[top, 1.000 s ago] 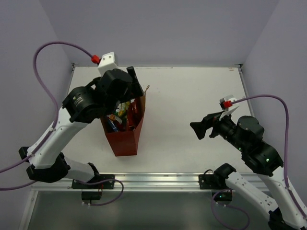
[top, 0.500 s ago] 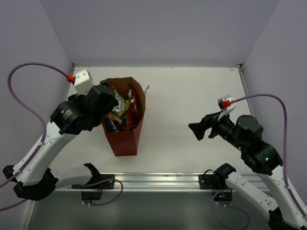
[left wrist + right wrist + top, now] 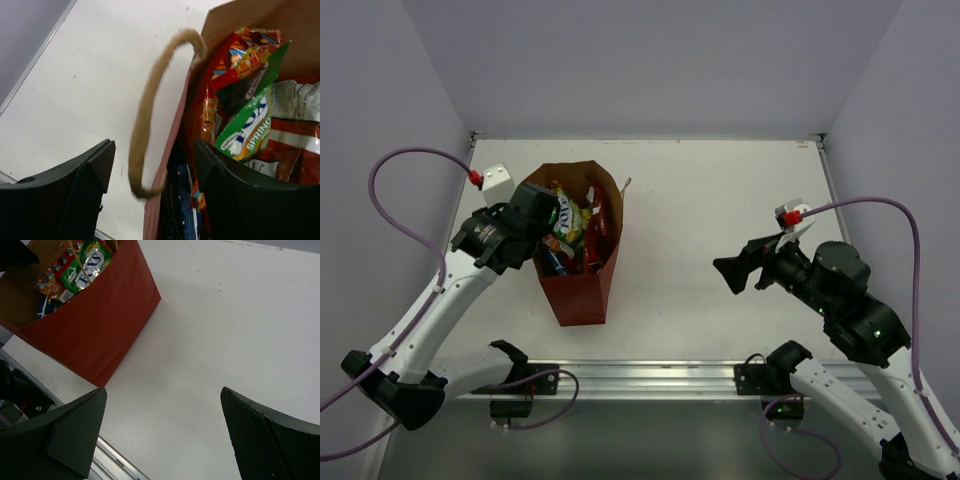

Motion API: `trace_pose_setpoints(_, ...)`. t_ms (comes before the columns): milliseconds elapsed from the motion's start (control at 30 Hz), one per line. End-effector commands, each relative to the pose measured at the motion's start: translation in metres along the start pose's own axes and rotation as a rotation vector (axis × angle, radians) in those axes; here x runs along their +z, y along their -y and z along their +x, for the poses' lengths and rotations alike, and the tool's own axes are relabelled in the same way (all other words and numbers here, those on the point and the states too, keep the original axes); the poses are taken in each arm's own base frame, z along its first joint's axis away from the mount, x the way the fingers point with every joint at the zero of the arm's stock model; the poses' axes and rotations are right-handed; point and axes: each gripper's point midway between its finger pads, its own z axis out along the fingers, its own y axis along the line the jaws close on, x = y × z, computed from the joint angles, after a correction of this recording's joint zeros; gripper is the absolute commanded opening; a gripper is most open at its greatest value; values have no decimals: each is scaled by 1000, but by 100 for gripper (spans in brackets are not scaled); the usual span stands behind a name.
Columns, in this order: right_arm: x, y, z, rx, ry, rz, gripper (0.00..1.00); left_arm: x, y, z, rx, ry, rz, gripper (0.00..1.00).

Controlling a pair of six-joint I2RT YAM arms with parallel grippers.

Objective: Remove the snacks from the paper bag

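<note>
Left arm [image 3: 450, 290] drawn back off bag mouth toward its left rim; right arm [image 3: 850, 310] unmoved. Left gripper [image 3: 154, 150] spread wide, straddling wall of paper bag [image 3: 165, 170]: one finger outside, other inside, twisted tan handle [image 3: 145, 115] looped between (no contact visible). Bag stiff, reddish-brown, tan inside, upright. Just past inner finger: crinkly green-white packet [image 3: 247, 125] reading "SPRING", glossy red chip bag [image 3: 235, 55] beyond it, blue packet [image 3: 182, 200] beside that finger. Right gripper [image 3: 164, 392] open, empty, bag well off to its left.

Reddish-brown paper bag [image 3: 582, 295], tan loop handle [image 3: 145, 115], green-white packet [image 3: 247, 122], white table [image 3: 720, 200], lilac walls [image 3: 650, 60]
</note>
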Motion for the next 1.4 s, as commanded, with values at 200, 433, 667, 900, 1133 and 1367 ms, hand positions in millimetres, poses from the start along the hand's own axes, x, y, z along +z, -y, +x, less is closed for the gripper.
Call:
trace_pose_setpoints(200, -7, -8, -8, -5, 36, -37, 99, 30, 20, -30, 2, 51, 48, 48)
trace_pose_setpoints(433, -8, -16, -12, -3, 38, -79, 99, 42, 35, -30, 69, 30, 87, 37)
trace_pose_setpoints(667, -5, -37, -41, 28, 48, -155, 99, 49, 39, -26, 141, 16, 90, 20)
trace_pose_setpoints(900, 9, -65, -102, 93, 87, -236, 99, 51, 68, -52, 238, 89, 188, 0)
trace_pose_setpoints(1133, 47, -105, -151, 149, 50, -254, 99, 34, 111, -89, 306, 192, 378, 0)
trace_pose_setpoints(1367, 97, -139, -173, 303, 13, -255, 99, 13, 138, -96, 334, 205, 494, 0)
